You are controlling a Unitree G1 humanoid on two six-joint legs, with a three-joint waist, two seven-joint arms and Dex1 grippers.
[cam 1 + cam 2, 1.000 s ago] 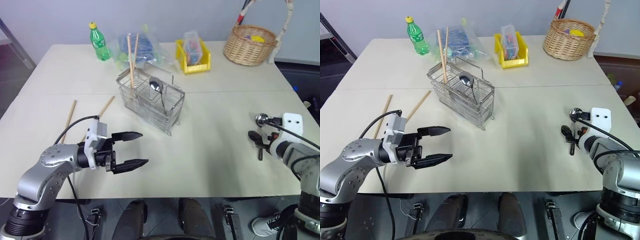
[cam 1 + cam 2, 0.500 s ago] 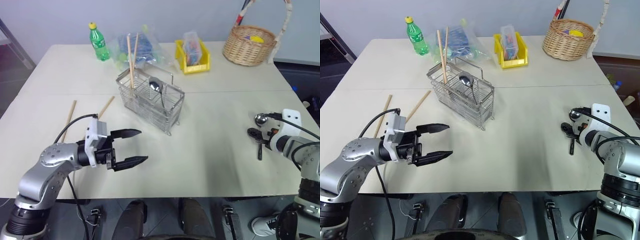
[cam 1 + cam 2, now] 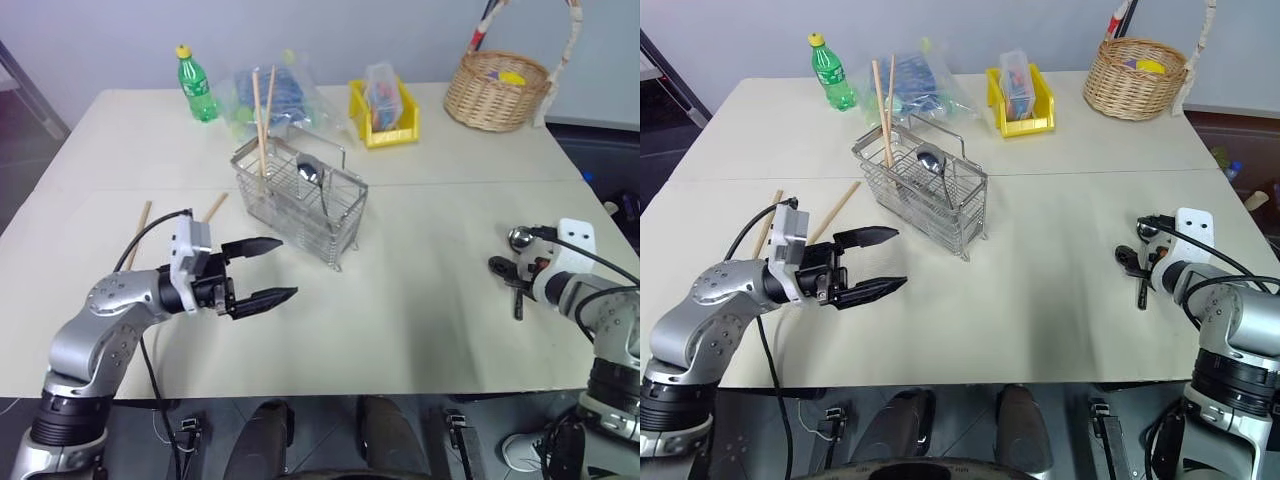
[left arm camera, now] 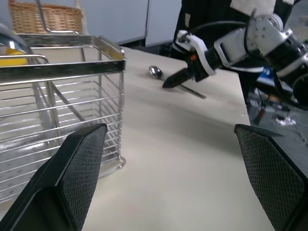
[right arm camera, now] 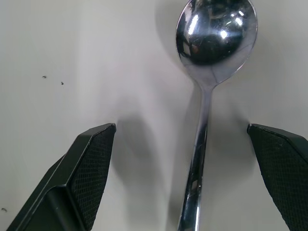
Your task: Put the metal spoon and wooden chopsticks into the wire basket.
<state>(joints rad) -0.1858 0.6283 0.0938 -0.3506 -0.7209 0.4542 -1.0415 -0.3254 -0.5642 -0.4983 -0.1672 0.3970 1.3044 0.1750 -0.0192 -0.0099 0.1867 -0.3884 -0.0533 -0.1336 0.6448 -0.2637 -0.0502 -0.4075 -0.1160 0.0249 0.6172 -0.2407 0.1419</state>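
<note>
Straddling the shiny silver metal spoon (image 5: pixel 207 96) on the bench (image 3: pixel 420 300), our right pincer (image 5: pixel 192 173) gapes wide to clasp its handle; left pincer (image 3: pixel 265 270) wide, empty.

Table (image 3: pixel 420 300) with basket (image 3: pixel 300 205), spoon (image 5: pixel 211 57)

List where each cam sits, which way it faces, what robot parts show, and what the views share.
Left eye, right eye: head, looking forward and down over the table; both arms show, left gripper open, right gripper open.
Left wrist: along its own fingers, toward the wire basket and right gripper.
Right wrist: straight down between its fingers at the metal spoon.
Shared: spoon on the table, seen from head and both wrists.
</note>
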